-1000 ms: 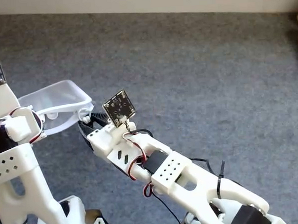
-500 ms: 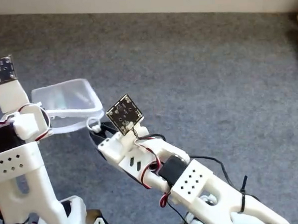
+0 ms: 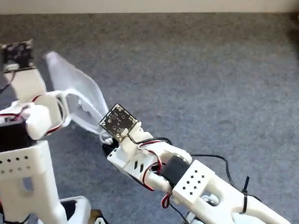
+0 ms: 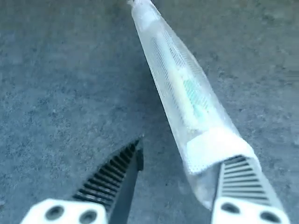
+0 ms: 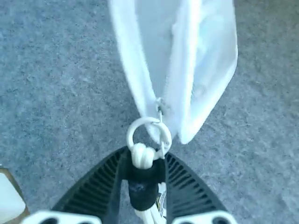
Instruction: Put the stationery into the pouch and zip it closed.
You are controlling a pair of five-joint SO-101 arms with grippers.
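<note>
I count one pouch, with one metal ring on its zip and one knotted cord through that ring. Two grippers show on my feeds, the left gripper and the right gripper. The stationery inside the pouch I cannot count.

**Mesh, moulded plastic and rough grey cloth**

The pouch looks like translucent plastic with a fine mesh texture and a faint gloss. Matt white tape edges it along the zip. The zip pull carries a smooth, shiny white ring tied to a soft, knotted cord. The right gripper has matt black ribbed plastic fingers. The left gripper has black ribbed fingers too. The arm shells are smooth white plastic. The bench is covered in rough, matt grey cloth, like carpet.
</note>
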